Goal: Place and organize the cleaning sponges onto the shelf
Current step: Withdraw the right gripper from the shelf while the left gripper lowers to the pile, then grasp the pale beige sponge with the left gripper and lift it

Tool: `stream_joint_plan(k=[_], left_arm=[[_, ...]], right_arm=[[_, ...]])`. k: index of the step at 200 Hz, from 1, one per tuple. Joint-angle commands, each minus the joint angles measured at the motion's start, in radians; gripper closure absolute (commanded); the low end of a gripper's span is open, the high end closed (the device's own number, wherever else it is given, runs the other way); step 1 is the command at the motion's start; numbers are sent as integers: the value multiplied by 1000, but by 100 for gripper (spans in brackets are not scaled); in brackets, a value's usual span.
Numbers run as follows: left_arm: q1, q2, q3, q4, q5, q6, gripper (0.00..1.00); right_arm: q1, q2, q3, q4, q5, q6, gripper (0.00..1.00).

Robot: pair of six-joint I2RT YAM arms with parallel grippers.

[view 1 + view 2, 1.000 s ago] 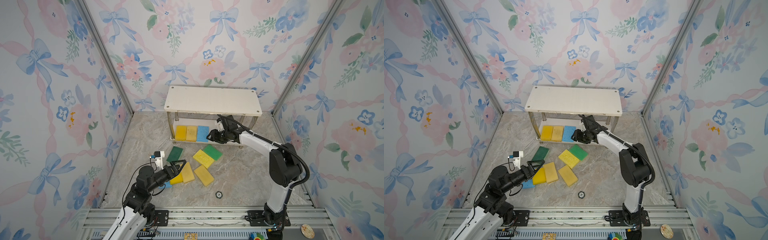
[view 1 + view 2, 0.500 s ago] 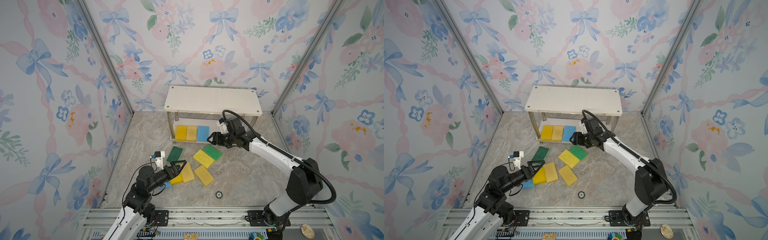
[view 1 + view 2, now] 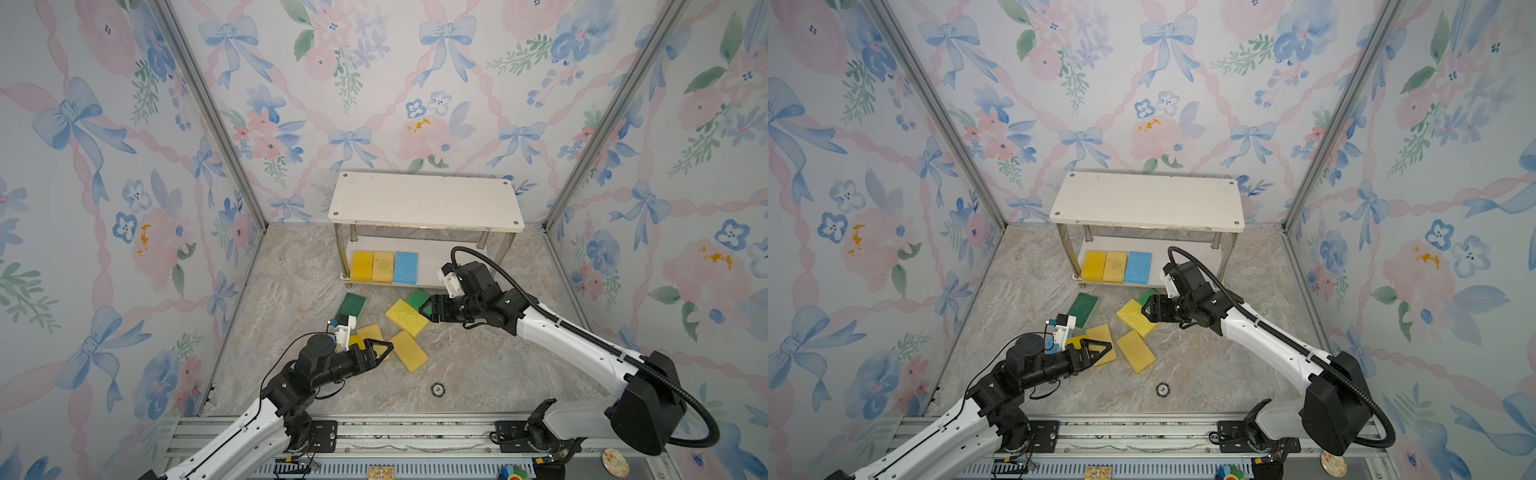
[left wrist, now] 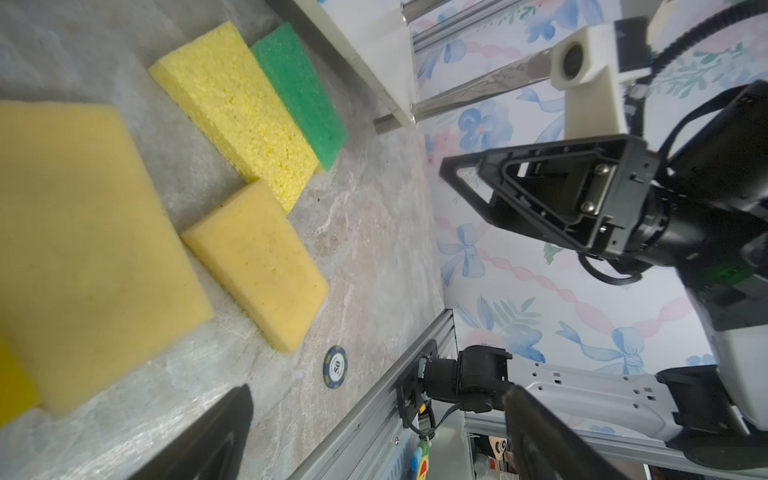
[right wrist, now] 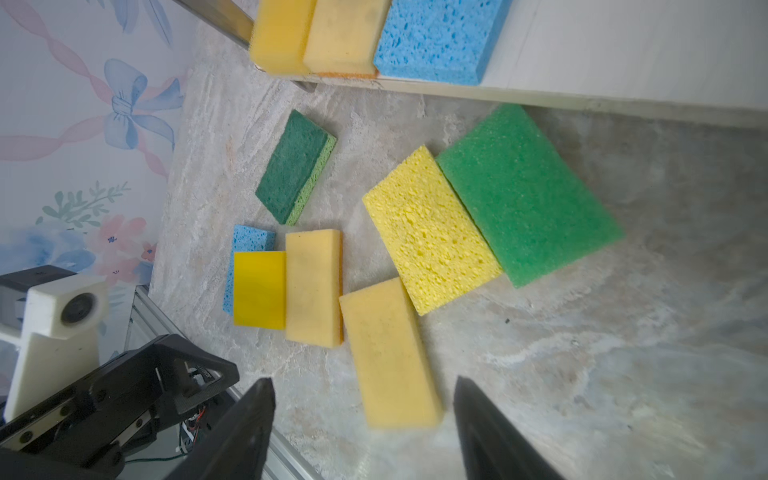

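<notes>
"50" chip (image 4: pixel 335 366) near tan sponge (image 4: pixel 257 266)

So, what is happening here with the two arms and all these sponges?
Two robot arms are tidying sponges onto the shelf. A row of three sponges, two yellow and one blue, lies on its lower board. Seven sponges lie loose on the floor in front. Both hands are open and hold nothing: the right hand hovers above the light green sponge, and the left hand hovers by a tan sponge.
</notes>
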Motion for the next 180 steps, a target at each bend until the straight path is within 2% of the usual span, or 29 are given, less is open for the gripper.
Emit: stream_joint_plan(k=[1,34,57,96,180], left_arm=[[-77,84,13,6,-130,12,10],[-145,196,-22,122,-169,-66,23],[-169,264,-41,214,-180,-101,25],[-201,434,4,251,-184,-96,29],[-206,688,80,358,-181,-94,39]], right_arm=[[8,-83,-66,-53,43,22,28],[7,-195,-170,-52,71,54,27],[2,-249,-210,-65,91,71,26],[-15,-296,-236,-80,98,67,25],[-48,-382,-266,-129,104,63,24]])
